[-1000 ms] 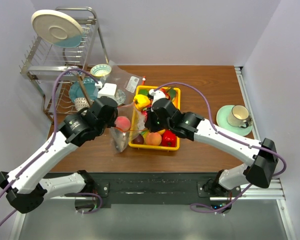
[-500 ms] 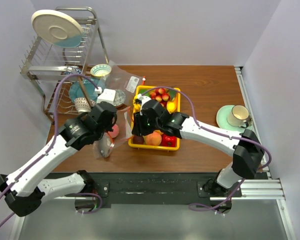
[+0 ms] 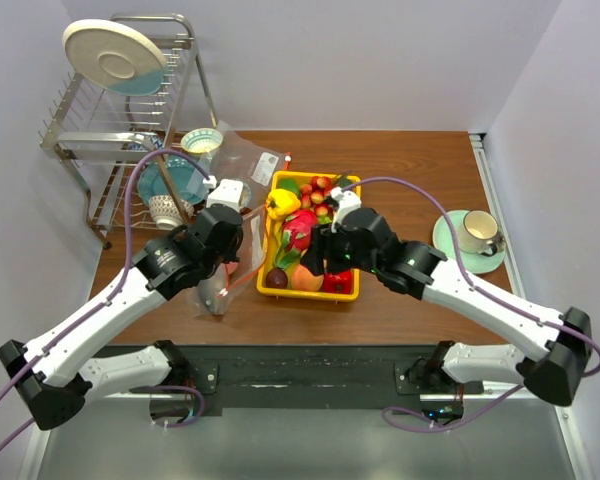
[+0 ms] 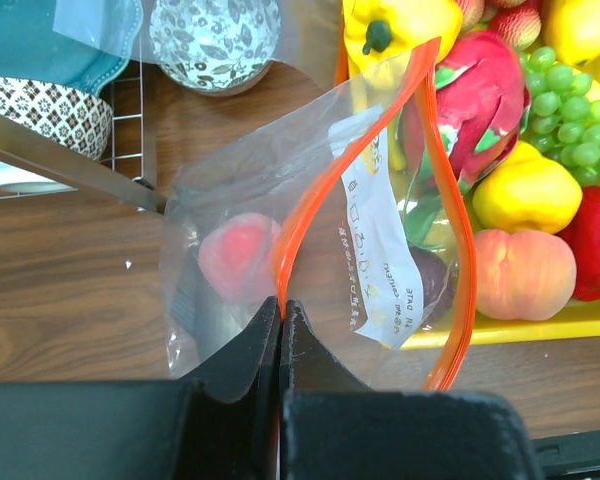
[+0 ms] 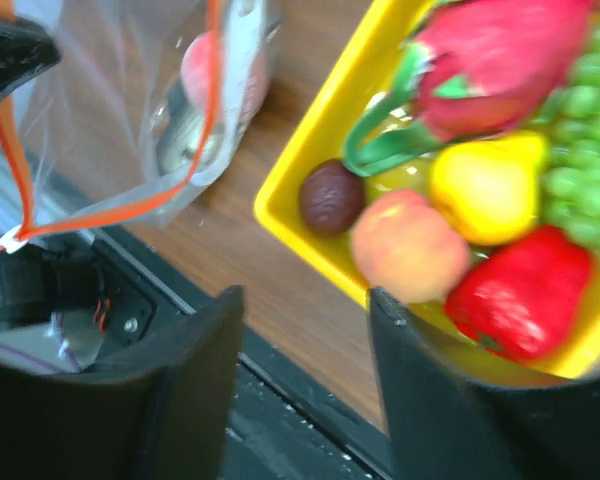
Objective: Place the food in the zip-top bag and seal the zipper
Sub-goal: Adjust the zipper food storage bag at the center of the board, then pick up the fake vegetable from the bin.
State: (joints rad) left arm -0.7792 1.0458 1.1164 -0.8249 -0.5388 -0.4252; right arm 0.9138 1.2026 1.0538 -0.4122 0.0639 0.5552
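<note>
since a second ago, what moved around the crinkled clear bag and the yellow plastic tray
The right gripper swung left to the crinkled clear zip-top bag, then back right over the yellow plastic tray; it is open and empty. The bag shifted left and nearer, the left gripper shut on its orange-red zipper strip. Tray and its toy food stayed.

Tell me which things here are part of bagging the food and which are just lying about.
Part of the job: zip-top bag, its zipper, peach inside, dragon fruit and grapes waiting in the yellow tray, left gripper pinching the bag, open right gripper.
Lying about: dish rack, plate, patterned bowl, cup, second clear bag.
</note>
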